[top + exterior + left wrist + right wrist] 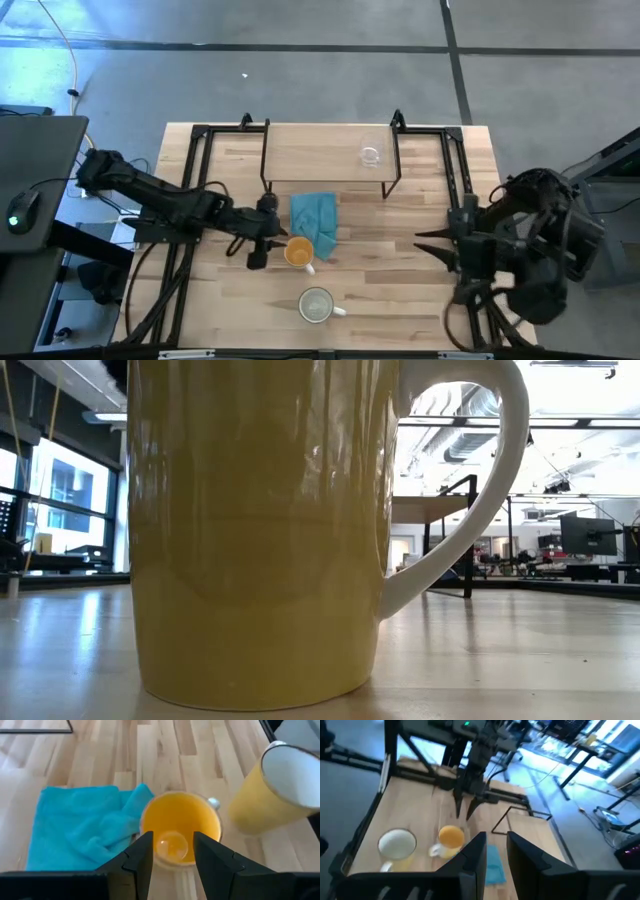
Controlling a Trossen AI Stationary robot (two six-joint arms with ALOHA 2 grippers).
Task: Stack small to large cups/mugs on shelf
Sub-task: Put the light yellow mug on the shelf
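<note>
Cream mug (pixel 255 530) up close (left fingers (pixel 142 852) open at orange mug (pixel 181 827))

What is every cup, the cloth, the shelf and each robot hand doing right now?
glass cup: upright on the shelf.
orange mug: upright on the table, empty, touching the cloth.
cream mug: upright on the table, empty.
teal cloth: crumpled on the table.
shelf: standing, holds only the glass cup.
left gripper: open, at the orange mug.
right gripper: open, waiting at the right.
</note>
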